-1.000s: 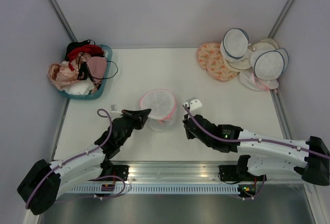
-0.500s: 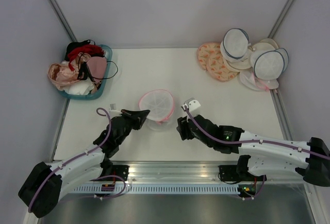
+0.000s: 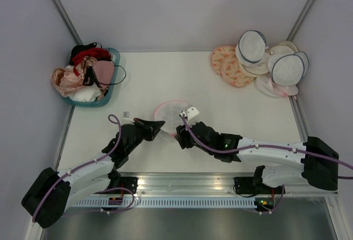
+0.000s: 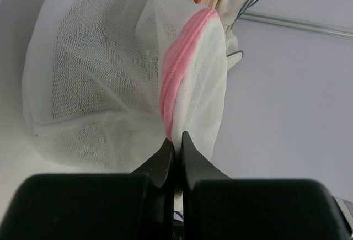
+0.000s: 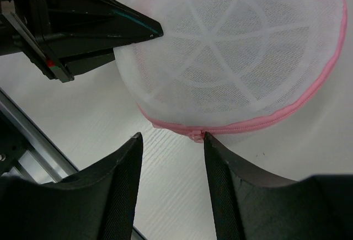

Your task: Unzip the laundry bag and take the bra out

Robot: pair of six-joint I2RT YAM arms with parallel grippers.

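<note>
The laundry bag [image 3: 171,111], white mesh with a pink zip rim, sits at the table's near middle, tilted up on its edge. My left gripper [image 3: 160,123] is shut on the bag's pink zip rim [image 4: 177,80], with the mesh pinched between its fingertips [image 4: 176,140]. My right gripper [image 5: 171,136] stands open at the bag's near side. The pink zip pull [image 5: 197,136] lies just off its right fingertip [image 5: 208,138], between the jaws. In the right wrist view the bag's dome [image 5: 237,52] shows white ribs. The bra is hidden.
A teal basket [image 3: 88,104] heaped with pink, red and black bras stands at the back left. Orange-patterned discs [image 3: 226,64] and navy-rimmed round bags [image 3: 270,63] are piled at the back right. A metal rail [image 3: 182,182] runs along the near edge.
My right gripper has opened and moved left, up to the bag's near rim. The bag has tipped up and shifted slightly nearer and to the right. My left gripper has kept its hold.
</note>
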